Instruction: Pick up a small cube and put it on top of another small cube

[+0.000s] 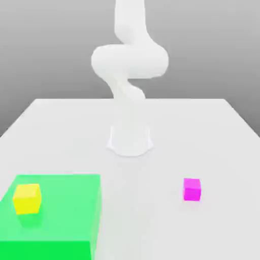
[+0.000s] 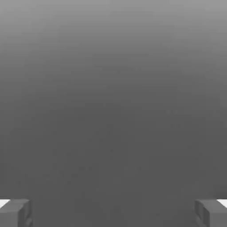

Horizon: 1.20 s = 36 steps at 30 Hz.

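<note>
You have one magenta cube on the white table toward the exterior view's right, one yellow cube resting on one flat green slab at the exterior view's left, and one white arm behind them. Your gripper stands spread wide, its two fingertips far apart with nothing between them and touching nothing.

one magenta cube, one yellow cube, one green slab, one white arm

magenta cube, yellow cube, green slab
</note>
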### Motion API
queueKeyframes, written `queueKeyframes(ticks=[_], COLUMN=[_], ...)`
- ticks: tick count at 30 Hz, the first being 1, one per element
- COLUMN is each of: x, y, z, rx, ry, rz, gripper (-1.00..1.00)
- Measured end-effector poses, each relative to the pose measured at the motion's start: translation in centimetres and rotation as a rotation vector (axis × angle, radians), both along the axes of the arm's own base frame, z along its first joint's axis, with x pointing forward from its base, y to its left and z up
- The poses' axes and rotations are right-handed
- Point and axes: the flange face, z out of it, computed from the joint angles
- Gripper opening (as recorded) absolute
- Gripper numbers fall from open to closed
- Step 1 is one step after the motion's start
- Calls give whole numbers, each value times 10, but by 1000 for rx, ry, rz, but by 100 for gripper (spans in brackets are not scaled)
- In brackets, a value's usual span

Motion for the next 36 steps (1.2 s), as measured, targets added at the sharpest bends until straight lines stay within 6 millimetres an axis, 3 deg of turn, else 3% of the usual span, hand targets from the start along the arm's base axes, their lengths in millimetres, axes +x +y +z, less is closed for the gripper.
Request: queueKeyframes(ticks=[4,9,13,18,19,26,27,33,36], x=[33,34,3,-78,-88,-96,-97,-97,-96], y=[45,100,137,162,165,163,163,163,164], z=[-99,-224,-325,-451,-467,-530,-535,-537,-522], rx=[-111,-243,-350,-491,-505,-513,-513,-514,-514], ry=[131,281,399,557,571,586,587,588,588], rz=[229,529,797,1191,1235,1267,1267,1267,1267], gripper=[0,0,0,0,0,0,-100,-100,-100])
